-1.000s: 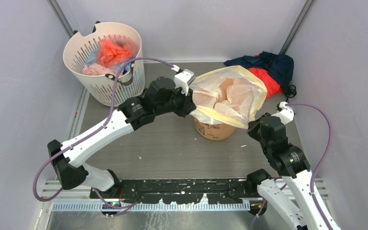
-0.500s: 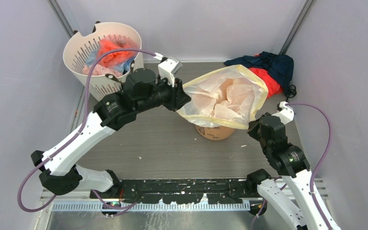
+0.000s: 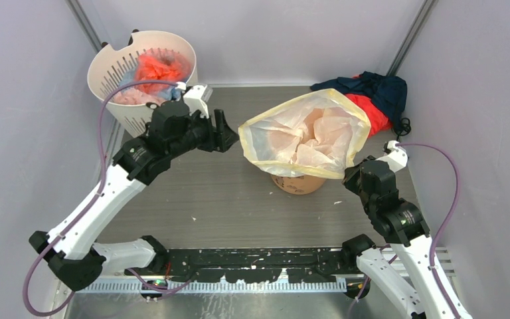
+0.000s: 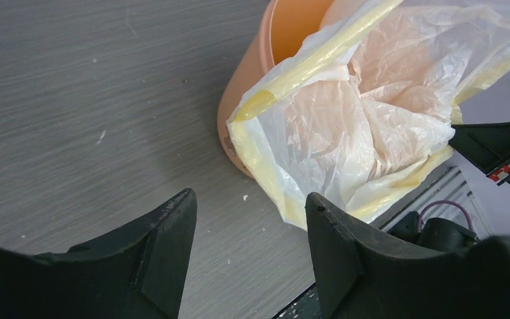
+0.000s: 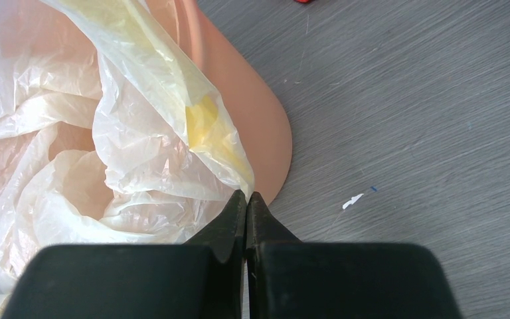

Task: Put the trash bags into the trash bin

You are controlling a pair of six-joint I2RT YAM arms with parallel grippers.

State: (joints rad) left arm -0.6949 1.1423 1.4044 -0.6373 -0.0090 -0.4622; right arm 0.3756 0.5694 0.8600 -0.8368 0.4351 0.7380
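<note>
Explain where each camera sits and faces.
Top external: high behind the left arm and right arm, looking down on the grey table; both show.
Left wrist: on its arm, facing the pale-yellow plastic bag over the round orange plastic bucket; open left pincer shows.
Right wrist: on its arm, looking at that bag; shut right pincer nips its edge.
All share bag and bucket.

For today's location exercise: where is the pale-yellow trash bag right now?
Top view: the trash bag is mid-table, draped open over the orange bin, its right edge pinched by the right gripper.
</note>
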